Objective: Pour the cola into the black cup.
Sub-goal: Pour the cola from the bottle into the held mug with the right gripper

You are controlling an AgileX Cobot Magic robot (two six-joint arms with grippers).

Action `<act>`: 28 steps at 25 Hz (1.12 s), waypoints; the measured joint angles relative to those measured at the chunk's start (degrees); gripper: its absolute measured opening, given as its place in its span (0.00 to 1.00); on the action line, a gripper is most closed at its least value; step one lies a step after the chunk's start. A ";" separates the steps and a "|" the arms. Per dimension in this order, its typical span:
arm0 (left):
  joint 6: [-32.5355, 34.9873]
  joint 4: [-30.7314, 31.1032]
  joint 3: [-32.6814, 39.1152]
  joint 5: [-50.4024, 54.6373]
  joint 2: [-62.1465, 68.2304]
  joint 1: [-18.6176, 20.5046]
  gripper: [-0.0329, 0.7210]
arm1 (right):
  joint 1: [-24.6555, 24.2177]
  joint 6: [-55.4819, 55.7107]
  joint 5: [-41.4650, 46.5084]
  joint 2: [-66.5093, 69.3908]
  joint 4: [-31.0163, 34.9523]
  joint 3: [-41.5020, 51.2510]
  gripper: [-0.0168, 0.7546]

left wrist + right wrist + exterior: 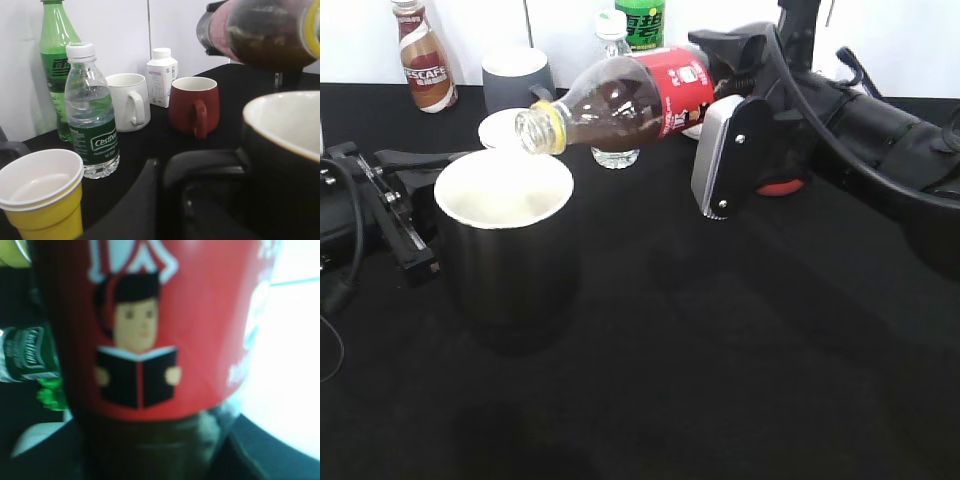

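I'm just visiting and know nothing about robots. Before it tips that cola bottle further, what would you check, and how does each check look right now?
1. Cap off: ok. The cola bottle has an open mouth.
2. Grip firm: ok. The right gripper is shut on the bottle's labelled end.
3. Mouth over the cup: roughly ok. It hangs above the far rim of the black cup, not its middle.
4. Cup steadied: cannot tell. The left gripper lies beside the cup; contact is hidden.
5. Cup ready: ok. It stands upright, and the inside that shows is white and dry.
6. Neighbours clear: ok. The yellow cup and water bottle stand apart.
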 joint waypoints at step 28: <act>0.41 0.87 0.00 0.44 0.00 0.00 0.09 | 0.00 -3.84 -3.32 0.00 1.55 -0.09 0.50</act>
